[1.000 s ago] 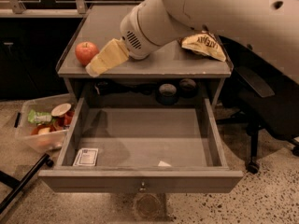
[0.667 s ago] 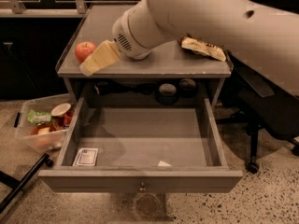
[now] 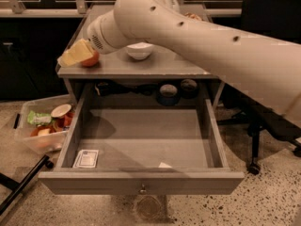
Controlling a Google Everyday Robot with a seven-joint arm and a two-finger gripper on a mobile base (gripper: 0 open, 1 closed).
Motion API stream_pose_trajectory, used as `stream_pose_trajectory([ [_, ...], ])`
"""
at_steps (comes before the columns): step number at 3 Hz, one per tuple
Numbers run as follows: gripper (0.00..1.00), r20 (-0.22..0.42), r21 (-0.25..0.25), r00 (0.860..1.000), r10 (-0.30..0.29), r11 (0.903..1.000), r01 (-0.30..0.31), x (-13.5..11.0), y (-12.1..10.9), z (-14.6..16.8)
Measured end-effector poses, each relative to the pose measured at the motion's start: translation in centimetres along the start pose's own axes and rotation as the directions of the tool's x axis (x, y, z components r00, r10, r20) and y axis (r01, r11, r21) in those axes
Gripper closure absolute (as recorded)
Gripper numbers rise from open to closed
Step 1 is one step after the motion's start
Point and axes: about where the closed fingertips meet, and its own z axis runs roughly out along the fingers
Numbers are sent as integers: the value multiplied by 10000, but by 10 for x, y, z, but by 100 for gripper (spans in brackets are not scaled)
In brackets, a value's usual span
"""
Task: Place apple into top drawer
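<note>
Camera view: gripper (image 3: pixel 70 58) at the apple (image 3: pixel 91 60), top drawer (image 3: pixel 141 181) standing open.
A clear tub (image 3: pixel 26 138) sits on the speckled floor (image 3: pixel 263 197) at left; the red-orange apple rests on the left front corner of the grey counter (image 3: pixel 155 68), half hidden by the gripper, jaws' state impossible to tell; a white bowl (image 3: pixel 139 51) stands to its right.

- top drawer (image 3: pixel 141 135) is pulled right out, floor mostly bare, plenty of room from above
- only a small card (image 3: pixel 86 158) in its front-left corner and a white scrap (image 3: pixel 164 165) by the front wall
- gripper (image 3: pixel 70 58) is at the left edge of the cabinet top (image 3: pixel 178 67), against the apple (image 3: pixel 92 60); white bowl (image 3: pixel 139 51) near, to the right
- arm (image 3: pixel 211 46) crosses above the right side
- dark round bits (image 3: pixel 168 92) behind the drawer, maybe cups
</note>
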Motion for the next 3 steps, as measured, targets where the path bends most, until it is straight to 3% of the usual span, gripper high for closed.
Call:
stream_pose_trajectory([
  [1, 0, 328, -256, 9991, 270, 9993, -262, -5, -7, 56],
  [3, 0, 43, -386, 9981, 621, 9973, -619, 7, -14, 127],
])
